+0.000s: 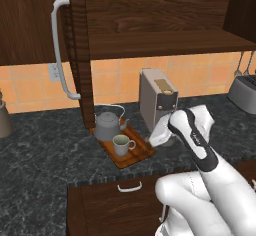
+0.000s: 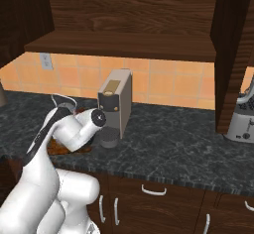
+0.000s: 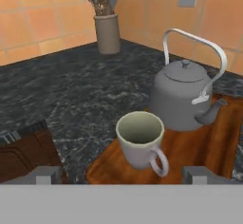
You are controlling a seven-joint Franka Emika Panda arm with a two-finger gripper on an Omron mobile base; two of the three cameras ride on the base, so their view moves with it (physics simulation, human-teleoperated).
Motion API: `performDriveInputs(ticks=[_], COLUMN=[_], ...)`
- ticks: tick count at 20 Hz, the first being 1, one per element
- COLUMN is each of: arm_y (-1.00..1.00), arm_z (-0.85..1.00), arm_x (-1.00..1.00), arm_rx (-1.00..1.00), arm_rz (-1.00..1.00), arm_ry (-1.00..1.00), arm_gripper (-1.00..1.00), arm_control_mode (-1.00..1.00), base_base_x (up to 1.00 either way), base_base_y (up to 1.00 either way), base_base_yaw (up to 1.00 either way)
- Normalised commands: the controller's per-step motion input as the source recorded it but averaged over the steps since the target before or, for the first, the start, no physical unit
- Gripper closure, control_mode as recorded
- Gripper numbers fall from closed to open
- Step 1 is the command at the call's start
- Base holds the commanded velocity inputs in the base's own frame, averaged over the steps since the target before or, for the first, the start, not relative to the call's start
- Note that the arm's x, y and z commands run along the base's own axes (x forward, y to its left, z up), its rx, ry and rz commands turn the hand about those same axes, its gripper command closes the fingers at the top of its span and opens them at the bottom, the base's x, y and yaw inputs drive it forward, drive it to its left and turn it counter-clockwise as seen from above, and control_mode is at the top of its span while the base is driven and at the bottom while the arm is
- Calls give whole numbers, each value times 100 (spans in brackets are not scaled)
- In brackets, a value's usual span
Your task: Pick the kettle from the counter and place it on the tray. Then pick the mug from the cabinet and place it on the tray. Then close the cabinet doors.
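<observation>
The grey kettle (image 3: 180, 97) stands upright on the reddish-brown tray (image 3: 190, 149), its wire handle arched over it and its spout pointing right in the hand view. The off-white mug (image 3: 141, 140) stands on the same tray just in front of the kettle, handle toward the camera. My gripper (image 3: 123, 175) is open, its fingertips (image 3: 47, 174) wide apart, a short way back from the mug and holding nothing. In the left base view the kettle (image 1: 107, 125), mug (image 1: 121, 145) and tray (image 1: 142, 151) sit left of my hand (image 1: 162, 132). The cabinet (image 1: 165, 42) is open, its left door (image 1: 80, 55) swung out.
A beige machine (image 1: 157, 100) stands on the dark counter (image 1: 45, 155) right behind my hand. The right cabinet door (image 2: 228, 54) also hangs open. A utensil pot (image 3: 107, 31) is at the wall, a toaster (image 1: 245, 92) far right, and drawers (image 1: 130, 186) lie below the counter edge.
</observation>
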Motion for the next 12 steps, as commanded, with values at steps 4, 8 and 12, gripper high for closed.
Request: performDriveInputs(ticks=[4, 8, 12], arm_y=[0, 0, -1], arm_z=[57, 54, 43], arm_x=[-58, -59, -58], arm_rx=[0, 0, 0], arm_rz=[-18, -25, -33], arm_ry=[9, 9, 10], arm_gripper=[-100, -100, -100], arm_control_mode=[-100, -100, -100], base_base_x=[0, 0, 0], base_base_y=[0, 0, 0], base_base_yaw=[0, 0, 0])
